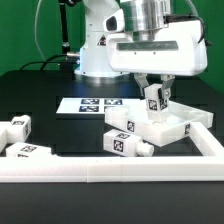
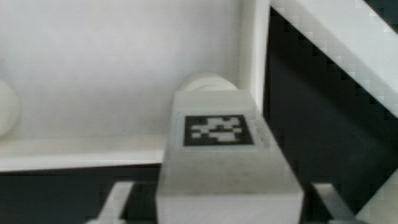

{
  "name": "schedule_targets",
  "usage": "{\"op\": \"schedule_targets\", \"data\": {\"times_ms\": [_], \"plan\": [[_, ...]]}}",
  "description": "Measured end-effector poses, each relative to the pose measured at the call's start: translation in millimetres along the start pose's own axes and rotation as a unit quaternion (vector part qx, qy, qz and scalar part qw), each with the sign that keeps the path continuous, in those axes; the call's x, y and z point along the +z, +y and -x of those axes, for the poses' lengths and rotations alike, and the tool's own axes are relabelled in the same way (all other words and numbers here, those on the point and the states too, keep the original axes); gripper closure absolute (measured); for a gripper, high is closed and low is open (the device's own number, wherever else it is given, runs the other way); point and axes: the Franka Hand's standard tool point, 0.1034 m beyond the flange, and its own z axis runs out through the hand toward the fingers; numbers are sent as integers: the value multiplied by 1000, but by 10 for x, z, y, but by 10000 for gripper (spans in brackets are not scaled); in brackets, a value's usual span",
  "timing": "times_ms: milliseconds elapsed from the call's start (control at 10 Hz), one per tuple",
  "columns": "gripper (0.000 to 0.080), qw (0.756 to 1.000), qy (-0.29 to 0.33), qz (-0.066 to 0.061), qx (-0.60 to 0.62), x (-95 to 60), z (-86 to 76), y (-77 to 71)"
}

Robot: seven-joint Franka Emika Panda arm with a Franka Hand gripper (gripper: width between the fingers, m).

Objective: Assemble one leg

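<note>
My gripper point(image 1: 154, 90) is shut on a leg point(image 1: 156, 99), a small white post with a black-and-white tag, and holds it slightly tilted. The leg's lower end is at the top face of the wide flat white panel point(image 1: 178, 126). I cannot tell whether it touches. In the wrist view the leg point(image 2: 217, 140) fills the middle between my fingers point(image 2: 128, 200), with its tip over the top face of the panel point(image 2: 89, 100). My gripper point(image 2: 221, 208) clamps the leg's near end.
Another leg point(image 1: 126, 144) lies against the panel's front. Two more legs point(image 1: 14, 128) point(image 1: 26, 152) lie at the exterior view's left. The marker board point(image 1: 92, 103) lies behind. A long white border rail point(image 1: 100, 170) runs along the front and the right side point(image 2: 338, 45).
</note>
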Motion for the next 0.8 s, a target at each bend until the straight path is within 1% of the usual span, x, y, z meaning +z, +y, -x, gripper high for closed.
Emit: {"op": "schedule_targets", "data": {"times_ms": [200,400,600,800], "plan": [[512,998,-2,-1,66,6,12,-3],[512,988,-5,-3,153,28,82,-74],[512,975,-7,-3,223,50,159,-141],[512,950,-11,-6,313,66,218,-218]]}}
